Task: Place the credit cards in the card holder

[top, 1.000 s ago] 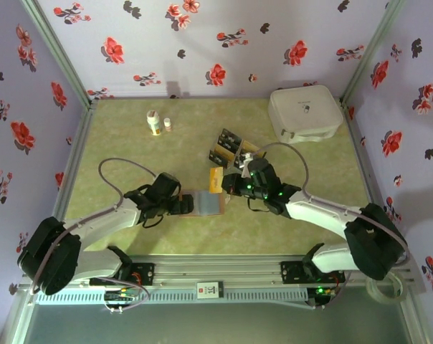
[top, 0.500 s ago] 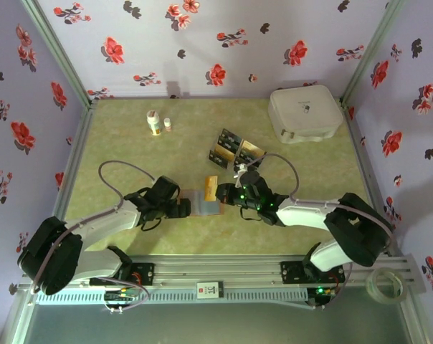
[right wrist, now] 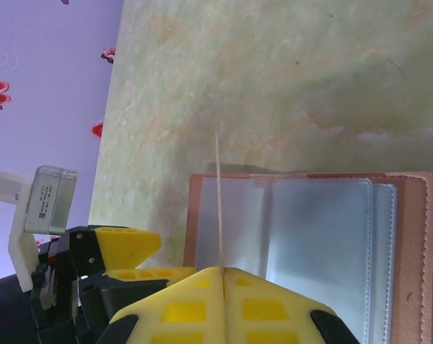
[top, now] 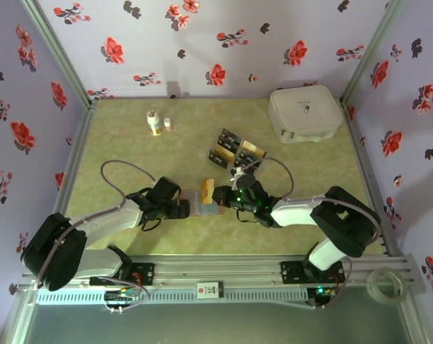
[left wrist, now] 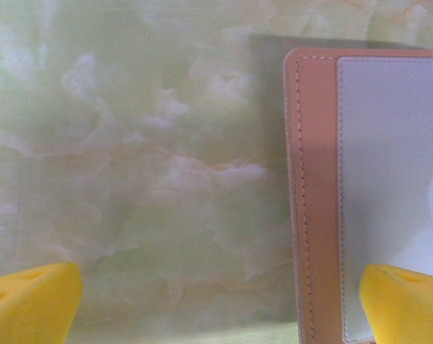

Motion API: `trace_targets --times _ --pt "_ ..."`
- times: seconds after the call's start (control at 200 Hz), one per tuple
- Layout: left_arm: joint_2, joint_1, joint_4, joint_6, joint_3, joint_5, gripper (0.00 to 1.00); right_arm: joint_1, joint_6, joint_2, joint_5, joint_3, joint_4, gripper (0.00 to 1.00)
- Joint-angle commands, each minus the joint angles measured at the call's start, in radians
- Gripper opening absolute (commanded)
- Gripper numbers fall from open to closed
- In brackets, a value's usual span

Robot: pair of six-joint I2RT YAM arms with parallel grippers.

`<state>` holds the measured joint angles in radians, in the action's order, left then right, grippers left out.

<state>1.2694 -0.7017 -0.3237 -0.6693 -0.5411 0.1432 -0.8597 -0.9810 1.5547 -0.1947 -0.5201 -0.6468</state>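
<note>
The reddish-brown card holder (top: pixel 201 208) lies open on the table between the arms, its grey-blue pockets (right wrist: pixel 313 236) facing up. My right gripper (top: pixel 219 196) is shut on a gold-yellow credit card (top: pixel 207 190), which stands on edge over the holder's middle. In the right wrist view the card (right wrist: pixel 219 201) is a thin edge-on line rising from the closed fingertips (right wrist: pixel 222 276). My left gripper (left wrist: pixel 216 308) is open at the holder's left edge (left wrist: pixel 313 179), one finger (left wrist: pixel 406 301) over the pocket, the other (left wrist: pixel 30 304) over bare table. More black and gold cards (top: pixel 233 147) lie farther back.
The spare cards sit in a clear tray (top: pixel 249 151) behind the holder. A large white rounded case (top: pixel 305 113) is at the back right. Two small bottles (top: pixel 154 122) stand at the back left. Flowered walls enclose the table.
My right gripper has carried the gold card leftward and nearer, from beside the holder's far right corner to over its middle. The left gripper has barely moved.
</note>
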Motion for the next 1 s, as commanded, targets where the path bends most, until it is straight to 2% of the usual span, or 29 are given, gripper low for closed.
trace_targets --times 0.0,0.265,0.995 --pt "0.011 0.007 -0.023 0.016 -0.003 0.040 1.00 -0.010 -0.019 0.017 0.000 0.020 -0.066 0.00" --pt "0.041 0.007 -0.067 0.010 -0.021 0.080 1.00 -0.014 -0.030 0.051 -0.015 0.029 -0.110 0.00" --pt "0.047 0.004 -0.082 0.006 -0.021 0.098 1.00 -0.020 -0.035 0.111 -0.020 0.043 -0.172 0.00"
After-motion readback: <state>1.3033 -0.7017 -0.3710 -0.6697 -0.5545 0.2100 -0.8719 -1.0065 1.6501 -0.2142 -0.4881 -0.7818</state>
